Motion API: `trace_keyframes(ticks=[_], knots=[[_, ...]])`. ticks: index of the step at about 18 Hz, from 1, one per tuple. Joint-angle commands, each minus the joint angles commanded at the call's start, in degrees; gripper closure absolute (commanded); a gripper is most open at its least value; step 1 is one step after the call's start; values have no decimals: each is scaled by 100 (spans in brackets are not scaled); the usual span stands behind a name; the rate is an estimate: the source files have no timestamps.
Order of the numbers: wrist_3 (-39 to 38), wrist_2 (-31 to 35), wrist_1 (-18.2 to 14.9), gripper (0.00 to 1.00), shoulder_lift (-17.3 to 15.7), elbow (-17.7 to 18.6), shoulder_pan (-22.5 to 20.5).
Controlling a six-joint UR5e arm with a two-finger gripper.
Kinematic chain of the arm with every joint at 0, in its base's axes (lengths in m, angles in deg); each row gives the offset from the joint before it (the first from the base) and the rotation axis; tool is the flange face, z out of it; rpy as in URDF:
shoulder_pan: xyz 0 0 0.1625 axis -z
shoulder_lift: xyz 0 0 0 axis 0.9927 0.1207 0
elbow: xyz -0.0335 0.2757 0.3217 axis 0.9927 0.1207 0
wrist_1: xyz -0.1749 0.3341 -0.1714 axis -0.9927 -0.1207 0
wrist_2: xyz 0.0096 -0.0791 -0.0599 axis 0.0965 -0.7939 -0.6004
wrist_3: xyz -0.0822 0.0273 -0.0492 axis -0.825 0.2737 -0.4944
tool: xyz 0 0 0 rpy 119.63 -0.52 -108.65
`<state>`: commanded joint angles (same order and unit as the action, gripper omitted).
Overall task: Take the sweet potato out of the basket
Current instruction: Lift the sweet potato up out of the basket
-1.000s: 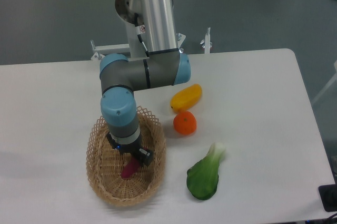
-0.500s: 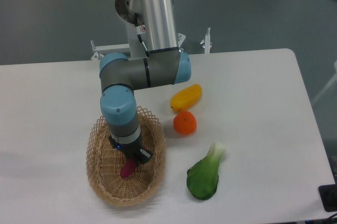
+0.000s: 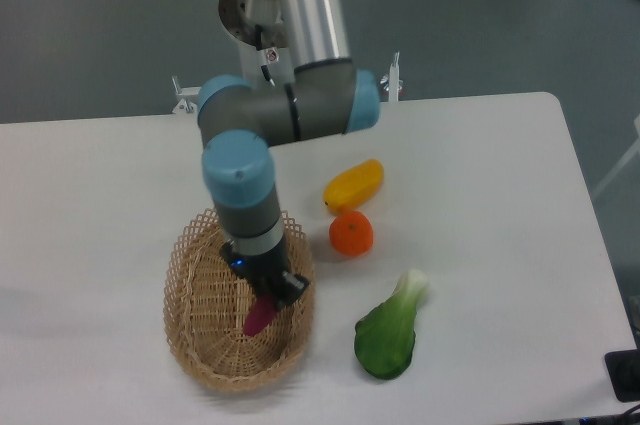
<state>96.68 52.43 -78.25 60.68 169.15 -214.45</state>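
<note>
Gripper point(image 3: 268, 297): fingers grasping the sweet potato point(image 3: 259, 318) by its upper end.
Basket point(image 3: 190, 340): right rim close beside the gripper.
Orange point(image 3: 351, 233): outside, near that rim.

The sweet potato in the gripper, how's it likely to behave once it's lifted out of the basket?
The sweet potato looks stiff, so it likely won't droop. It hangs tilted from the gripper, held near one end, so it may pivot. Its tapered shape might slip.

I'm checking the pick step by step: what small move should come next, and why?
Probably a straight lift. The pincer appears shut on the small magenta-purple sweet potato, which hangs tilted over the oval tan wicker basket, still within its rim.
</note>
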Motion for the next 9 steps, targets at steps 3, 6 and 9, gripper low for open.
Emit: trace_keyframes(ticks=[3, 6, 9], knots=[[492, -35, -167, 78, -255, -9, -457], [1177, -35, -501, 79, -475, 0, -923], [1661, -44, -660, 79, -598, 0, -1362]])
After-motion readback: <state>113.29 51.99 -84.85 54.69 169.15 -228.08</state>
